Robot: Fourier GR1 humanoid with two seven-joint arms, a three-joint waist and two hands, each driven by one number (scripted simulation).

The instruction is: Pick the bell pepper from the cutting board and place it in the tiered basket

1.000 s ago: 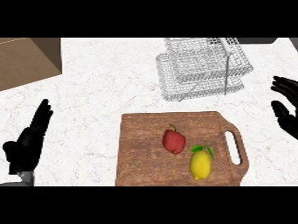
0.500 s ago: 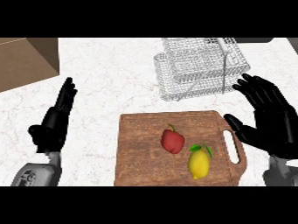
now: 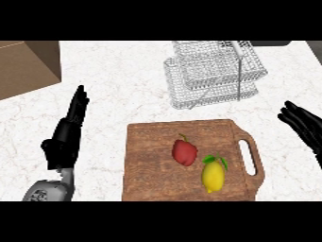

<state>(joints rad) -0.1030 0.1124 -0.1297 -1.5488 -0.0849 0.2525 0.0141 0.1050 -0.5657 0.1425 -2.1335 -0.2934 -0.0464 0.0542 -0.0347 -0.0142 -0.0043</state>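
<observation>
bell pepper (image 3: 185, 152): on cutting board (image 3: 149, 160), untouched | right hand (image 3: 309, 127): fingers straight, holding nothing | left hand (image 3: 67, 134): same | risk: lemon (image 3: 213, 176) just beside pepper could be nudged or grabbed instead | tiered basket (image 3: 216, 75): beyond board

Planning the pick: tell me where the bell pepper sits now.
Head view: the bell pepper lies centrally on the cutting board, up-left of the lemon.
</observation>
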